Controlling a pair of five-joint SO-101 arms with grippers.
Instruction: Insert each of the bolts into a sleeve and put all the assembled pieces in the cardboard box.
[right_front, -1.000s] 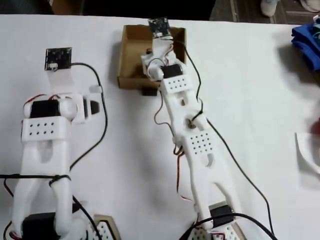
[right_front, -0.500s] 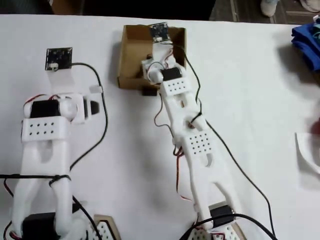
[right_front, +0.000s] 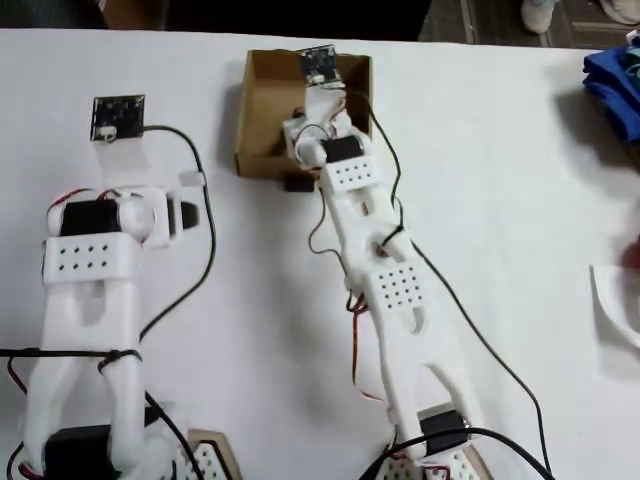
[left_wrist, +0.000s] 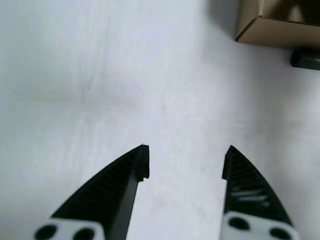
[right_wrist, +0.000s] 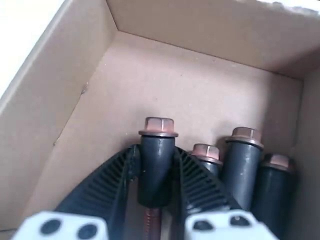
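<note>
- Gripping an assembled piece, the right gripper (right_wrist: 157, 155) is clenched on a black sleeve (right_wrist: 155, 170) with a copper bolt (right_wrist: 158, 126) through it, on its side inside the box (right_wrist: 200, 30).
- Since a second ago the right arm (right_front: 350, 190) has sunk a little deeper into the box; over the last half second it barely shifts.
- Three more pieces (right_wrist: 243, 160) lie on their sides beside the held one, along one wall.
- The left gripper (left_wrist: 185, 157) is spread, with nothing between its fingers, above bare table. The left arm (right_front: 95, 260) has not moved.
- A dark piece (left_wrist: 306, 57) lies just beside the box's outer wall — too blurred to name.
- The table (right_front: 500, 150) is white; a blue cloth (right_front: 615, 85) sits at its far right edge.
</note>
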